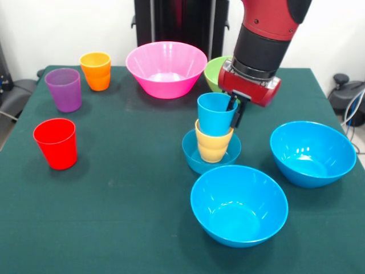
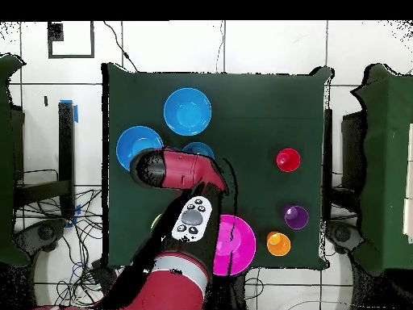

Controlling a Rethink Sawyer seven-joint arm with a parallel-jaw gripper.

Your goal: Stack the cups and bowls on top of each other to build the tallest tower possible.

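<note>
The tower stands mid-table: a small shallow blue bowl [image 1: 191, 155] holds a yellow-orange cup [image 1: 213, 146], and a light blue cup [image 1: 213, 114] is nested in that, leaning slightly. My gripper [image 1: 234, 111] comes down at the light blue cup's right rim, one finger inside and one outside, shut on the rim. In the overhead view the arm [image 2: 181, 171] covers the tower, leaving only an edge of the small blue bowl [image 2: 199, 148] visible. Loose cups stand apart: red [image 1: 55, 143], purple [image 1: 64, 89], orange [image 1: 96, 71].
Two large blue bowls [image 1: 238, 204] [image 1: 312, 153] sit in front of and to the right of the tower. A large pink bowl [image 1: 166, 68] and a green bowl [image 1: 214, 72] stand behind it, the green one partly hidden by my arm.
</note>
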